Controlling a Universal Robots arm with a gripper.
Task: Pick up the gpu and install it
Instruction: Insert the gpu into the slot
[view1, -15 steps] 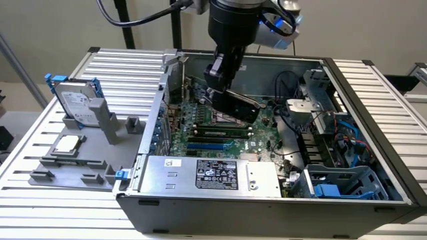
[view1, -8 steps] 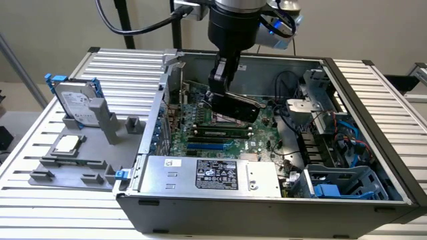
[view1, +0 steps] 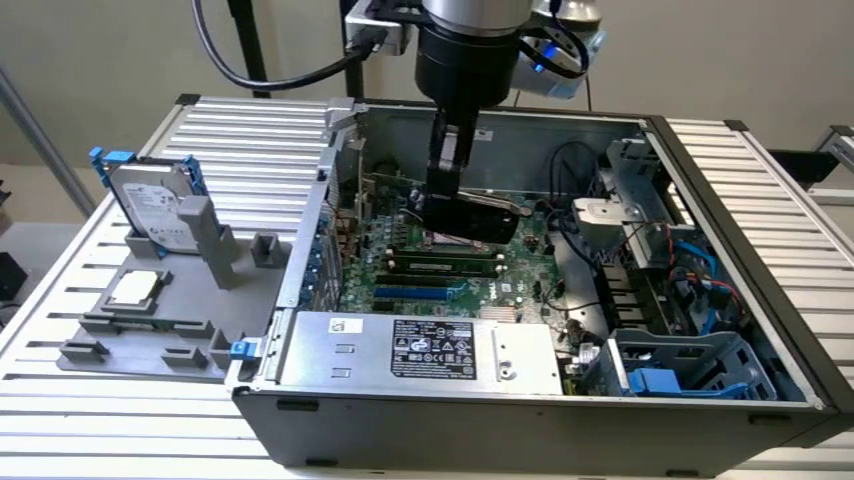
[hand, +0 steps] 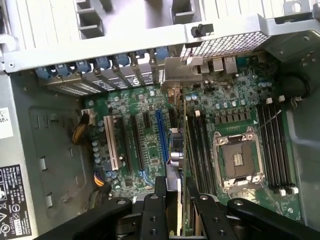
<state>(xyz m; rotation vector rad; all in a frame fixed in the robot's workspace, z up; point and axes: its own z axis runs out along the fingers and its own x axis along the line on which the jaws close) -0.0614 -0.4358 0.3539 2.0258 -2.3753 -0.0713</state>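
The gpu (view1: 470, 222) is held on edge inside the open computer case (view1: 534, 425), low over the green motherboard (view1: 358, 287), silver bracket (hand: 178, 75) toward the rear slot openings. The gripper (hand: 179, 196) is clamped on the card's upper edge. A hard drive (view1: 150, 205) stands outside the case.

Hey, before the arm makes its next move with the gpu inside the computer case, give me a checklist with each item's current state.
1. gpu clamped in the gripper: ok.
2. Card standing on edge over the motherboard: ok.
3. Silver bracket facing the case's rear wall: ok.
4. Card edge lined up with a motherboard slot: cannot tell.
5. Card fully seated: not yet.
6. Hard drive outside the case, away from the arm: ok.
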